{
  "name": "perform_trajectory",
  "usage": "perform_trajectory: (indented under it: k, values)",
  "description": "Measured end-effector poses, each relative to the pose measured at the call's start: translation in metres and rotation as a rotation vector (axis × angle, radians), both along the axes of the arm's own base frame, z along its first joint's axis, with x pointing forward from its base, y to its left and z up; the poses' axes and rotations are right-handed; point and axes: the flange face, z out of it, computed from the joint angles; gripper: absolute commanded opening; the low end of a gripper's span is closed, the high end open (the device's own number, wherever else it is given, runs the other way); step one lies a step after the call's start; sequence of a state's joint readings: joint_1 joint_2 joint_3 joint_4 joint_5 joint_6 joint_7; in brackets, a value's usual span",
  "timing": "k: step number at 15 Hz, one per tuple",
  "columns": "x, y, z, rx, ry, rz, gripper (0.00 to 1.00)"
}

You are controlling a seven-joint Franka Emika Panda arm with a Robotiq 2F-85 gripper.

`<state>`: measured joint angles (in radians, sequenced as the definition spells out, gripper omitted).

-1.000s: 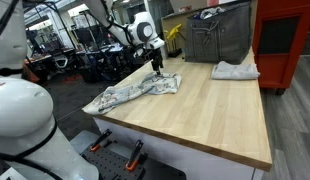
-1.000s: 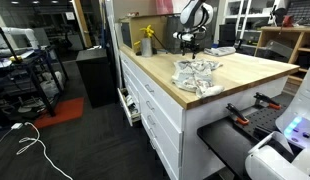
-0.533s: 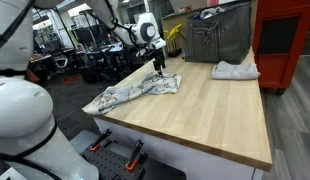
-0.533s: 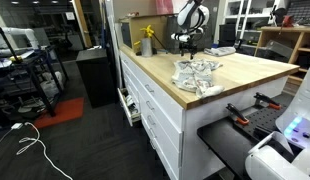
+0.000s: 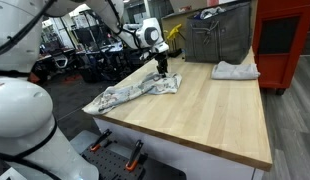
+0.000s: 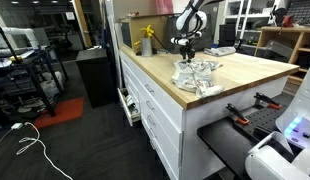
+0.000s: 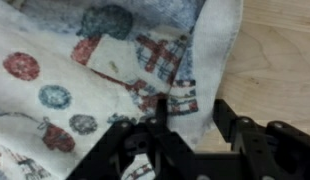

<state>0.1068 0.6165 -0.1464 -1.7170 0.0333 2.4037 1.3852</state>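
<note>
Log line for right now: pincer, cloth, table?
pincer: at edge of patterned cloth, fold between fingers | grip: unconfirmed | cloth: crumpled on wooden table | second cloth: apart

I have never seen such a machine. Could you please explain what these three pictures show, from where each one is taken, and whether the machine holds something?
This is a single white robot arm with a two-fingered black gripper at its end. Two pictures come from cameras that stand outside the robot and look at the same light wooden table top from different places. The third comes from a camera on the wrist, which looks down past the fingers. On the table lies a crumpled white cloth printed with red and blue figures. Farther off lies a small folded pale grey cloth. The gripper is down at one end of the printed cloth, and a fold of it seems to lie between the fingers. The pictures do not show clearly whether they already pinch it.
</note>
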Motion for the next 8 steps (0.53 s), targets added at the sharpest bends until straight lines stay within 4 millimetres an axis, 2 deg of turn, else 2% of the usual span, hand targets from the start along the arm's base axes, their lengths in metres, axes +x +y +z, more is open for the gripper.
perform_trajectory:
  k: [3,8]
  values:
    - [0.0013,-0.0041,0.0026,-0.001,-0.005,-0.010,0.01]
    - [0.0016,-0.0022,0.0050,-0.002,-0.009,-0.016,0.02]
